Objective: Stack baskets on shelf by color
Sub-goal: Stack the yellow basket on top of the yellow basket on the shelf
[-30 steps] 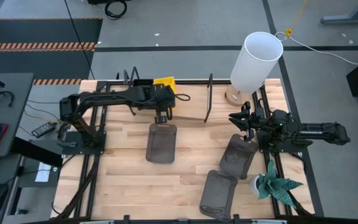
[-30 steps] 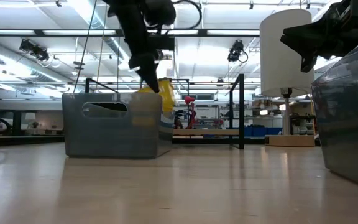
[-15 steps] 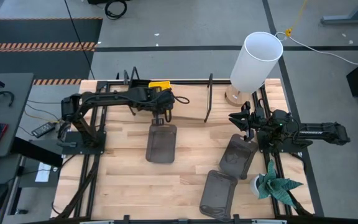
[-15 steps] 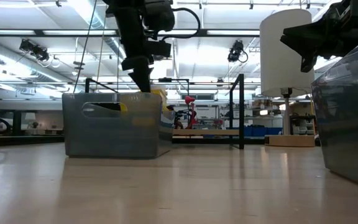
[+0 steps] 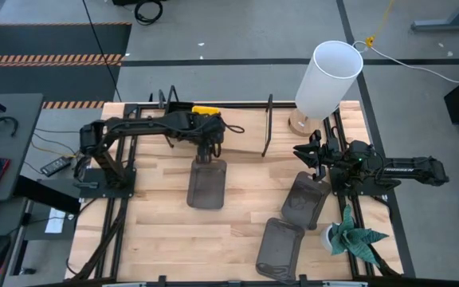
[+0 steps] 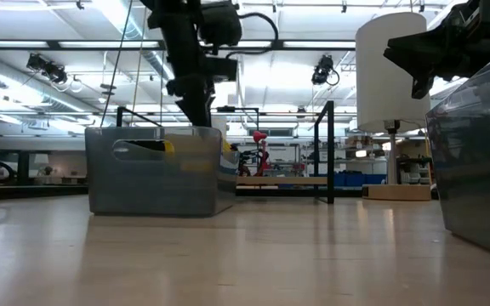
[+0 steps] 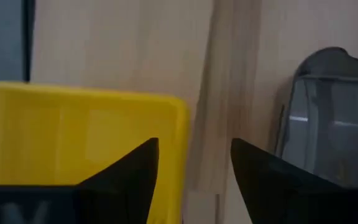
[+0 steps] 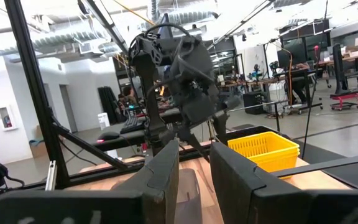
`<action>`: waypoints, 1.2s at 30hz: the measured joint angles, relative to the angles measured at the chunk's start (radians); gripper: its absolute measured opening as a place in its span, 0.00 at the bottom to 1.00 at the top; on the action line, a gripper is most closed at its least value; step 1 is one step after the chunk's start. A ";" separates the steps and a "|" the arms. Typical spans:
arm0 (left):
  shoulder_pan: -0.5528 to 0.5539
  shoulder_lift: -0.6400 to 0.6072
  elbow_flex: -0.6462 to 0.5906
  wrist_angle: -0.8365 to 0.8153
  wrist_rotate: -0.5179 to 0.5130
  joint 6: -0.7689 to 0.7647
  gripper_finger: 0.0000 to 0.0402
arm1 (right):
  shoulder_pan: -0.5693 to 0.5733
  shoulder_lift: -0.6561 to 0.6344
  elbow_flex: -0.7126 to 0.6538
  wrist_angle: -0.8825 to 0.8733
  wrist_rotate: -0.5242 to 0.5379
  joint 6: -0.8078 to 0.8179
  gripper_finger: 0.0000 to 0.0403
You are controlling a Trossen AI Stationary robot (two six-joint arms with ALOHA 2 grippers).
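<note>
Left gripper (image 5: 208, 135) spread open over yellow basket (image 5: 206, 110) on shelf (image 5: 241, 135); right gripper (image 5: 307, 154) idle, grasping nothing

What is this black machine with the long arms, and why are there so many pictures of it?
It is a robot with two arms at a wooden table. Each arm ends in a gripper, a pincer of two fingers. One camera looks straight down from above, one sits low at table height, and each wrist carries its own camera.

The left gripper is at the back of the table, open, holding nothing. Right by it a yellow basket rests on the shelf. The right gripper waits at the other side; it is partly open.

Three dark grey baskets lie on the table: one in the middle and two towards the right. A white lamp and a small plant stand there too.
</note>
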 joint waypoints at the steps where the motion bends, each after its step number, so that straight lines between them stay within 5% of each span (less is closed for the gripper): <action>1: -0.003 0.012 0.000 -0.005 -0.017 0.010 0.52 | 0.000 0.000 0.000 0.000 0.000 0.000 0.24; 9: -0.032 0.089 -0.001 0.063 -0.170 0.152 0.46 | 0.000 0.000 0.000 0.000 0.000 0.000 0.24; 16: -0.029 0.098 -0.001 0.185 -0.163 0.162 0.41 | 0.000 0.000 0.000 0.000 0.000 0.000 0.24; 36: 0.022 0.098 -0.001 0.149 -0.134 0.287 0.35 | 0.000 0.000 0.000 0.000 0.000 0.000 0.24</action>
